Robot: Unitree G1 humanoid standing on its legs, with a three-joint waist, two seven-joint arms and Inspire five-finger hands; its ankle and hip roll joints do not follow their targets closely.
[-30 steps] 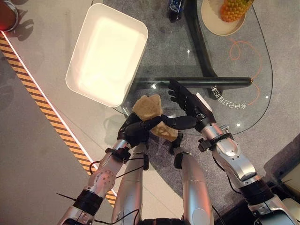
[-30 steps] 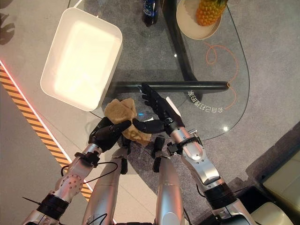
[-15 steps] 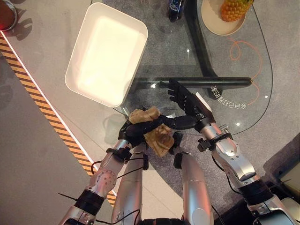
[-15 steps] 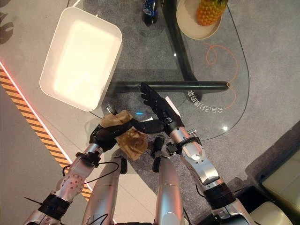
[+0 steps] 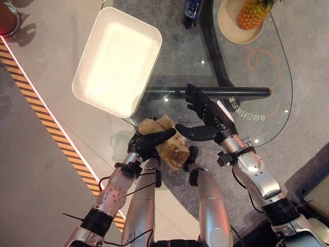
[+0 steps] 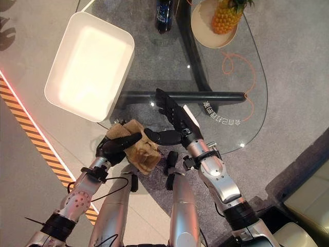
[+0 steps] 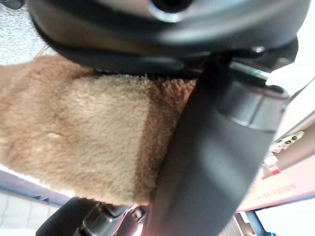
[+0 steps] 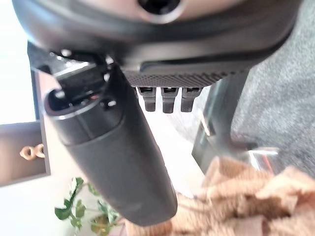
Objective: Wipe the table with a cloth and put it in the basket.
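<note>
A tan fluffy cloth (image 5: 165, 138) hangs bunched at the near edge of the glass table (image 5: 241, 72), with my left hand (image 5: 145, 140) shut on it; up close its thumb (image 7: 211, 162) presses across the cloth (image 7: 74, 132). My right hand (image 5: 208, 114) is open over the glass just right of the cloth, fingers straight, thumb (image 8: 113, 147) pointing toward the cloth (image 8: 246, 196) without touching it. The white rectangular basket (image 5: 117, 59) stands on the table's left end, beyond my left hand, with nothing inside.
At the table's far end stand a dark bottle (image 5: 192, 10) and a pineapple (image 5: 251, 14) on a round plate. An orange printed line loops on the glass. A striped floor line (image 5: 41, 110) runs at the left.
My left hand has lifted the cloth a little and bunched it tighter; it now hangs lower under the hand. The right hand has stayed open; the view shifted slightly.
</note>
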